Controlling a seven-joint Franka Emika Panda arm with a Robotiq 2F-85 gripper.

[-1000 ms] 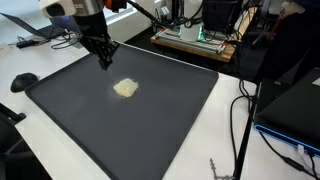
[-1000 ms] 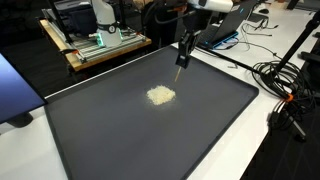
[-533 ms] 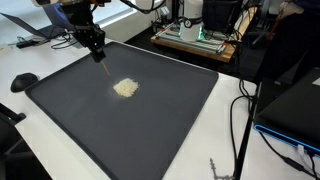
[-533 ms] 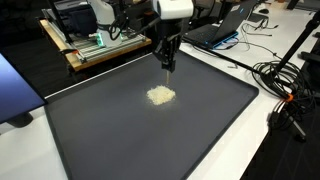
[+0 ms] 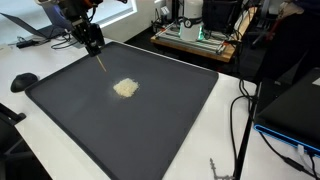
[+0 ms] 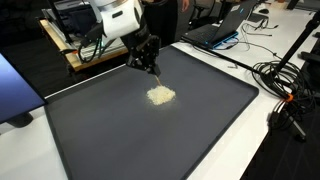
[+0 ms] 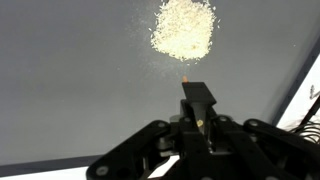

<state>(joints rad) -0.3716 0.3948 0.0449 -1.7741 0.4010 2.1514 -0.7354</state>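
The tool (image 5: 94, 44) is pressed together & pinching a thin stick (image 5: 104, 63). In the wrist view the stick's tip pokes out btw. the shut fingers. The tool hangs over the dark mat (image 5: 160, 130), just inside its far edge. The little pile of pale crumbs (image 5: 125, 88) sits near the middle of the mat, a bit toward that same edge. It is near the stick tip but not touching it. The mat lies on a white surface (image 5: 45, 150).

This looks like stick work at the pile. To do it well:
- Go slow.
- Bring the tip low so it just brushes the mat, w/o digging in.
- Use small strokes from the outside of the pile inward, so the crumbs don't scatter toward the mat's edges.
- I can't tell if the tip touches the mat now, so check the wrist view first.
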